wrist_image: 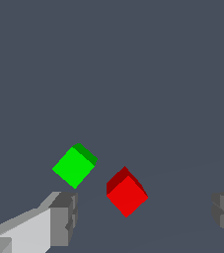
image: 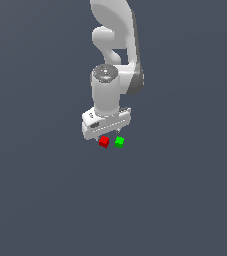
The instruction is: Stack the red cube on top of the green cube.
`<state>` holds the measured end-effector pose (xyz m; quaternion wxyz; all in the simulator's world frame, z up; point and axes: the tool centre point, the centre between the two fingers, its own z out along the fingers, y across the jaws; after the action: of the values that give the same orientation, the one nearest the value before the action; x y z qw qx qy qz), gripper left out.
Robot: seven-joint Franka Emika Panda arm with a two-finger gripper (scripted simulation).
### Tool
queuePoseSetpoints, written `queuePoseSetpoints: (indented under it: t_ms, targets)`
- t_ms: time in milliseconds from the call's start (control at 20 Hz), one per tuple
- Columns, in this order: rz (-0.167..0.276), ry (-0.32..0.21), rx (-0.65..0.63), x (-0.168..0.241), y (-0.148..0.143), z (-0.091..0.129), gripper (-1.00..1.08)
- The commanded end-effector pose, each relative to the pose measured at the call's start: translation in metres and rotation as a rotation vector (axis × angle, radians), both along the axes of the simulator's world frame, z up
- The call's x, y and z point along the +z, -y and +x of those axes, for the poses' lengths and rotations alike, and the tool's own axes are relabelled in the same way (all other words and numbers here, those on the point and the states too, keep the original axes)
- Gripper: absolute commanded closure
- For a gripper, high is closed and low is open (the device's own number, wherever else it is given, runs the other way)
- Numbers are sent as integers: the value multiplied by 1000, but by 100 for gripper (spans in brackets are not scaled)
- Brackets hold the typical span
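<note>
Grey finger pads (wrist_image: 64,217) fill the near edge of my wrist view, one on each side of the picture and well apart, so I read the gripper (wrist_image: 145,215) as spread wide with nothing held. Between the pads, slightly nearer one of them, sits the red cube (wrist_image: 127,192), turned corner-on to the fingers; the green cube (wrist_image: 74,166) lies just beside it, farther out, apart and not touching. From the exterior view, the white arm hangs in the upper middle of the frame with its gripper (image: 107,131) low over the plain grey floor, and both cubes show just below its bar: red (image: 103,142) toward the exterior view's left, green (image: 119,142) toward its right, with a narrow gap between them. My worry is that gap: as I judge it, a finger coming down could clip the green cube and shove it, and closing on the corner-on red cube could twist it askew.
</note>
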<state>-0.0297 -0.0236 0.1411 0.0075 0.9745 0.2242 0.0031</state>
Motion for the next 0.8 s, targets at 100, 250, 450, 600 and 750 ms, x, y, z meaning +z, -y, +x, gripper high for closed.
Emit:
queuePoseSetpoints:
  t_ms: [100,250,450,600,750]
  targets:
    - [2,-2,120,-11,1,-8,-92]
    - [3,-3,199,-19,2,-13,-92]
    - [4,-5,303,-29,5,-19,-92]
    - [6,-6,381,-37,7,-24,-92]
    - [7,-8,460,-44,10,-28,-92]
